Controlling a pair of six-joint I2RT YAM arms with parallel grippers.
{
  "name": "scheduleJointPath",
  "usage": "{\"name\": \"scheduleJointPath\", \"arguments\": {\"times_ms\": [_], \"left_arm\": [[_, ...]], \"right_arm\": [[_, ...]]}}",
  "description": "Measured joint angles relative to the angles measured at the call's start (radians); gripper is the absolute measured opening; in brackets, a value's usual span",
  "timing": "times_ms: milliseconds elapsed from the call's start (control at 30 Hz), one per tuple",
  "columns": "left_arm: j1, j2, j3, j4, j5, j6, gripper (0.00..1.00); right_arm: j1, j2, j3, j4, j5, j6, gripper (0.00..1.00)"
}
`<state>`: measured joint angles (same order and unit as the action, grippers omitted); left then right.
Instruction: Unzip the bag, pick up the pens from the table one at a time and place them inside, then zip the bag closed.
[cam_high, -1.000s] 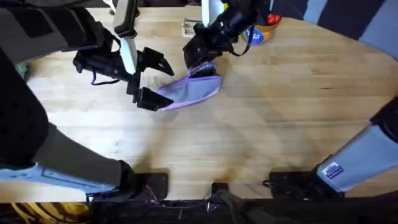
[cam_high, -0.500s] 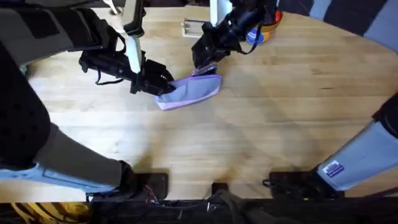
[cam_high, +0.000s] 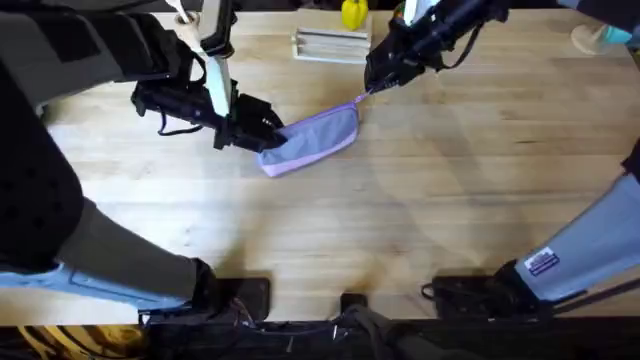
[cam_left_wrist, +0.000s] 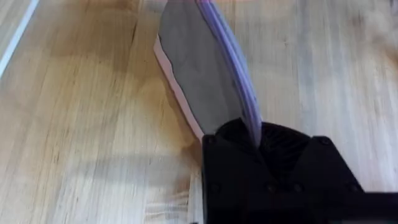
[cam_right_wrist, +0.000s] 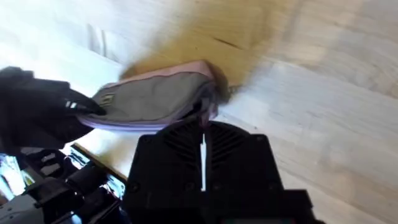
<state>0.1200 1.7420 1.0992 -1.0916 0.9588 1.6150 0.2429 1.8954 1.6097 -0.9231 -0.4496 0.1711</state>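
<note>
The lavender bag (cam_high: 318, 138) lies slanted on the table (cam_high: 450, 210), left of the middle. My left gripper (cam_high: 266, 128) is shut on its left end, and the left wrist view shows the bag (cam_left_wrist: 205, 68) running away from those fingers (cam_left_wrist: 236, 137). My right gripper (cam_high: 378, 80) is at the bag's far right end, shut on the thin zip pull (cam_high: 360, 99). In the right wrist view the bag (cam_right_wrist: 155, 99) stretches from my right gripper (cam_right_wrist: 204, 127) to the left gripper (cam_right_wrist: 43, 115). The pens are out of view.
A pale flat tray (cam_high: 330, 45) sits at the back of the table, with a yellow object (cam_high: 352, 12) behind it. A light blue thing (cam_high: 598, 38) stands at the far right corner. Both arm bases take up the near edge.
My left gripper closed on the bag's left end. My right gripper moved right and back along the bag to its far end, drawing the zip pull with it.
</note>
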Motion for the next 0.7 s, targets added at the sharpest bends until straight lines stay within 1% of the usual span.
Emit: {"name": "scheduleJointPath", "arguments": {"times_ms": [133,333,400,433,500,567,633,700], "left_arm": [[0.000,0.000,0.000,-0.001,-0.002,0.000,0.045],[0.000,0.000,-0.001,-0.004,-0.005,0.000,0.044],[0.000,0.000,-0.001,-0.006,-0.005,0.000,0.044],[0.000,0.000,-0.001,-0.006,-0.005,0.000,0.044],[0.001,0.000,-0.001,-0.007,-0.009,0.000,0.044],[0.004,0.000,-0.001,-0.008,-0.012,0.000,0.044],[0.005,0.000,-0.001,-0.008,-0.013,0.000,0.044],[0.005,0.000,-0.001,-0.008,-0.013,0.000,0.044]], "right_arm": [[-0.014,0.008,-0.051,0.017,0.003,0.000,0.035],[-0.026,0.051,-0.164,0.082,0.005,0.012,0.035],[-0.026,0.054,-0.178,0.086,0.003,0.015,0.034],[-0.026,0.054,-0.178,0.086,0.004,0.016,0.049],[-0.030,0.053,-0.174,0.081,0.020,0.017,0.188],[-0.038,0.053,-0.165,0.054,0.049,0.017,0.277],[-0.048,0.050,-0.144,0.016,0.077,0.016,0.332],[-0.055,0.038,-0.111,-0.022,0.105,0.016,0.353]]}}
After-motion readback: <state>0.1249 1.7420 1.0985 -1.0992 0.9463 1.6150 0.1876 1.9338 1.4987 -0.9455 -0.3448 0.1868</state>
